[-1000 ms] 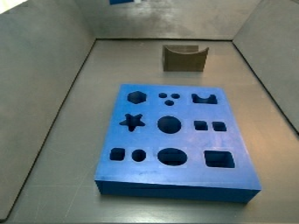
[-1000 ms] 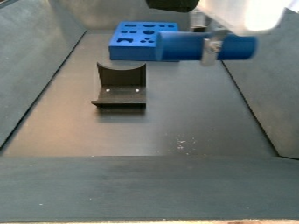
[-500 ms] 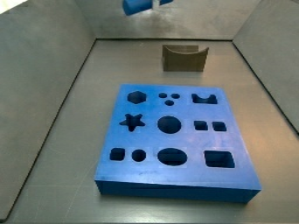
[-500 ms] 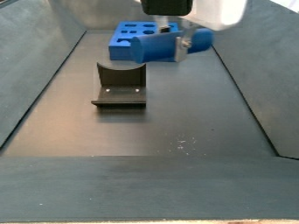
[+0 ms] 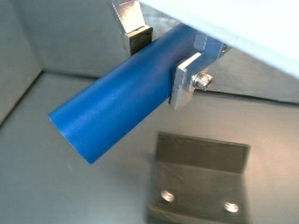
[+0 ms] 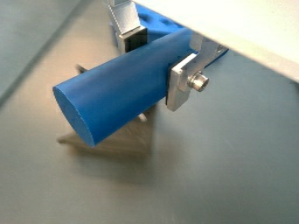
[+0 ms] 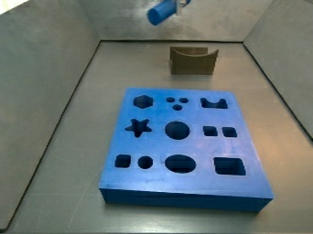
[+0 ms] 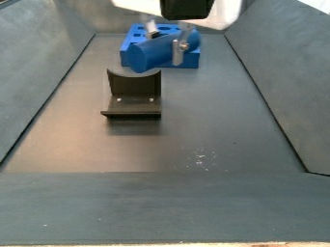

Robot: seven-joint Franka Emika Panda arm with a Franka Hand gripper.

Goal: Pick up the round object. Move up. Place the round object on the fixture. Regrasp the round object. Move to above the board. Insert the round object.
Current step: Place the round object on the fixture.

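Round object (image 5: pixel 122 101), the smooth blue peg, fills both wrist views (image 6: pixel 122 87), lying crosswise between the gripper's (image 5: pixel 163 54) two silver fingers (image 5: pixel 187 79), which are clamped on its sides near its middle. Its free round end juts out well past the fingers. In a side view the peg (image 8: pixel 157 53) hangs in the air under the white gripper body (image 8: pixel 178 41), off the floor. Below and nearer the camera in that view stands the fixture (image 8: pixel 133 95), the olive-brown block, apart from the peg and carrying nothing in its notch. In a wrist view the fixture (image 5: pixel 201 179) lies underneath the peg, with a gap between them; in another its edge (image 6: pixel 117 140) shows just under the peg's free end. Beyond the gripper the board (image 8: pixel 142 39) lies flat on the floor. In a side view the board (image 7: pixel 184 146) fills the foreground, its holes all open, the fixture (image 7: pixel 192 60) behind it, and the peg (image 7: pixel 164 11) high above near the back wall.
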